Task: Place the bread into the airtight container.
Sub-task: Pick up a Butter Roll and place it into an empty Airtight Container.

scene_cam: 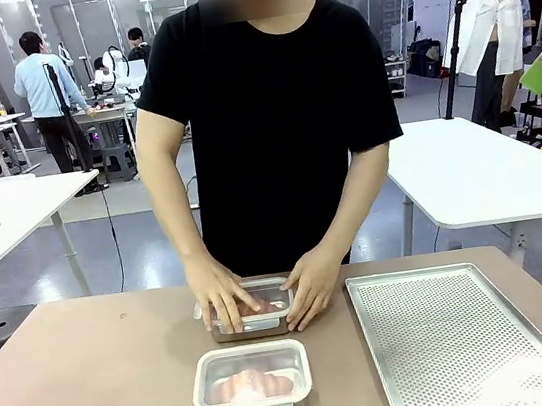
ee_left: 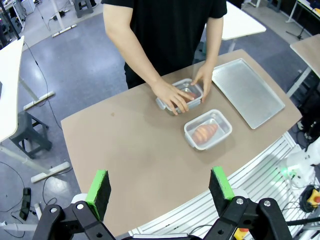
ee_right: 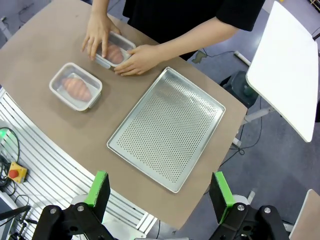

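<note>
- Where the brown table [scene_cam: 95, 389] is bare, its surface is matte and smooth.
- Perforated metal tray [scene_cam: 462, 343]: rectangular, shiny, at the robot's right.
- Near container [scene_cam: 252, 384]: metal, rounded corners, lidded, bread [scene_cam: 248, 384] inside.
- Far container [scene_cam: 256, 308]: under both of the person's hands [scene_cam: 221, 293], a second bread inside.
- Left gripper [ee_left: 161, 189] and right gripper [ee_right: 158, 189]: green-padded jaws wide apart, empty, high above the table.
</note>
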Robot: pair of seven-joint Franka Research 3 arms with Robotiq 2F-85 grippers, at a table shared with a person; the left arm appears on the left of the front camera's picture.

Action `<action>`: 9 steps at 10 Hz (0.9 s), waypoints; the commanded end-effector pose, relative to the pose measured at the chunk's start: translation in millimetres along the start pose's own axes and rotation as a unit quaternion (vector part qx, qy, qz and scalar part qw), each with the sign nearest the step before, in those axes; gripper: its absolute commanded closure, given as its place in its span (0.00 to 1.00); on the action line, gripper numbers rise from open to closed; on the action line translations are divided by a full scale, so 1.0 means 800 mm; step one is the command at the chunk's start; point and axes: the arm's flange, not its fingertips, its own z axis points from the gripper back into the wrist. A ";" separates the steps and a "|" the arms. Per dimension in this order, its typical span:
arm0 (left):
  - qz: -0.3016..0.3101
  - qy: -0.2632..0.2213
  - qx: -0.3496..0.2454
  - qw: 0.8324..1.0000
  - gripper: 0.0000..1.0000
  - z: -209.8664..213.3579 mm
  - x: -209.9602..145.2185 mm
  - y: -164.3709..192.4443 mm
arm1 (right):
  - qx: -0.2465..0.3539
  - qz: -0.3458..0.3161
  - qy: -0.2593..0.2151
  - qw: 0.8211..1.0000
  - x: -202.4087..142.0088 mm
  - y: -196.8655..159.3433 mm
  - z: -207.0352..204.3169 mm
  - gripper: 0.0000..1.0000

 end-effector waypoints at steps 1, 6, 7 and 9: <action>-0.003 -0.004 -0.002 1.000 0.00 0.002 0.001 -0.003 | -0.001 0.001 0.003 1.000 -0.002 -0.001 0.002 0.00; -0.003 -0.004 -0.002 1.000 0.00 0.002 0.001 -0.003 | -0.001 0.001 0.003 1.000 -0.002 -0.001 0.002 0.00; -0.003 -0.004 -0.002 1.000 0.00 0.002 0.001 -0.003 | -0.001 0.001 0.003 1.000 -0.002 -0.001 0.002 0.00; -0.003 -0.004 -0.002 1.000 0.00 0.002 0.001 -0.003 | -0.001 0.001 0.003 1.000 -0.002 -0.001 0.002 0.00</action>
